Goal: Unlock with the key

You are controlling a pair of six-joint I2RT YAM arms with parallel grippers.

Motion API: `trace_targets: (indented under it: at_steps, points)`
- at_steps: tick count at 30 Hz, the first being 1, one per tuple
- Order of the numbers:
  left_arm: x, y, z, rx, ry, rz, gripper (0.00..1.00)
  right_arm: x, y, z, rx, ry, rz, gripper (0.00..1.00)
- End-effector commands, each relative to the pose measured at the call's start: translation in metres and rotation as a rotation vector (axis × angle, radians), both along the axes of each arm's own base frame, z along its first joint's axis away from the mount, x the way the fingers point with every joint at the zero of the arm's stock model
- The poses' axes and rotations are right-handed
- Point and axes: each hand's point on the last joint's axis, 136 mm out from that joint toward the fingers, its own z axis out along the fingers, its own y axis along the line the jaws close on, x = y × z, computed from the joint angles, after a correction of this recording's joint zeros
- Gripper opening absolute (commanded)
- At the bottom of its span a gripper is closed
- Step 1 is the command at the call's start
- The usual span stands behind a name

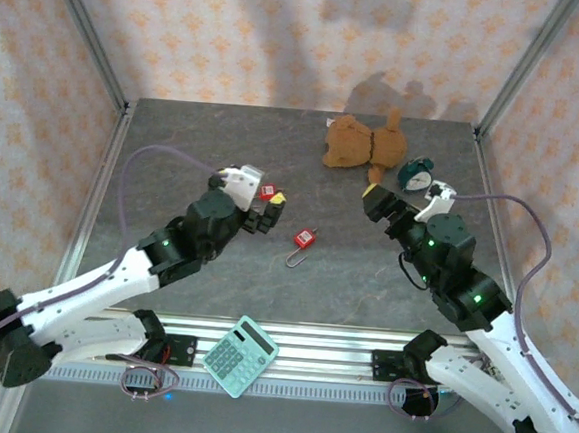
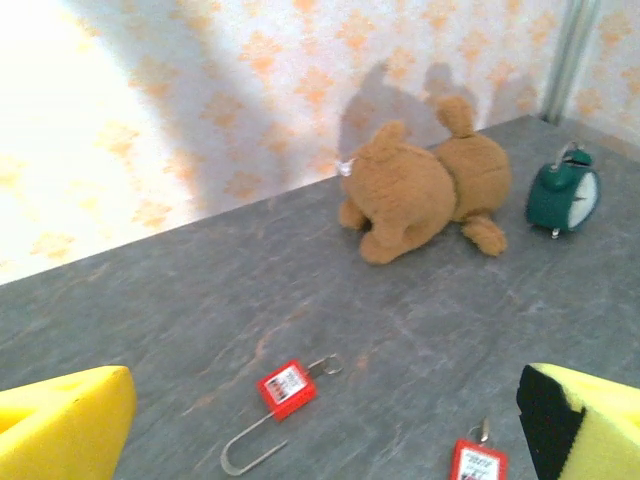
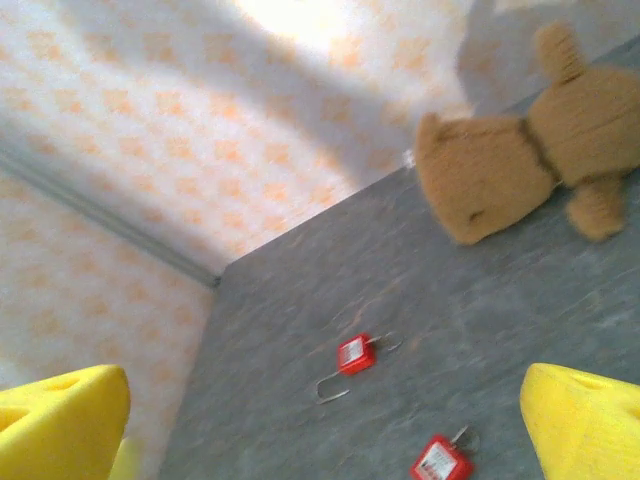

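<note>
Two small red padlocks lie on the grey table. One padlock (image 1: 306, 240) has a thin metal loop (image 1: 293, 260) trailing from it. The other padlock (image 1: 267, 191) sits well below my left gripper (image 1: 270, 210), which is open. In the left wrist view a padlock (image 2: 287, 388) shows a key (image 2: 325, 366) in it and an open shackle (image 2: 250, 450). A second padlock (image 2: 477, 462) lies at the bottom edge. My right gripper (image 1: 381, 202) is open and holds nothing, hovering right of both. The right wrist view shows both padlocks (image 3: 354, 353) (image 3: 440, 460) lying apart.
A brown plush bear (image 1: 364, 142) lies at the back, with a green alarm clock (image 1: 414, 174) just right of it near my right gripper. A mint calculator (image 1: 240, 355) rests on the front rail. Patterned walls enclose the table (image 1: 173, 167).
</note>
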Motion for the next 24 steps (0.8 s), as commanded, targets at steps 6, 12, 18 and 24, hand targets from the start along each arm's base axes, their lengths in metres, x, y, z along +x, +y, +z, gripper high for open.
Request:
trace_targets:
  at_steps: [6,12,18,24]
  points:
    - [-0.030,0.093,-0.038,-0.033,-0.310,0.276,1.00,0.018,-0.038,-0.048,-0.318,0.095,-0.206,0.99]
    - [-0.030,0.134,-0.061,-0.046,-0.242,0.414,1.00,0.022,-0.028,-0.043,-0.324,-0.070,-0.146,0.99]
    - [-0.021,0.156,-0.084,0.019,-0.256,0.507,1.00,0.024,-0.043,-0.053,-0.308,-0.039,-0.250,0.99]
    - [-0.008,0.186,-0.115,0.056,-0.207,0.635,1.00,0.026,-0.045,-0.066,-0.305,0.004,-0.270,0.99]
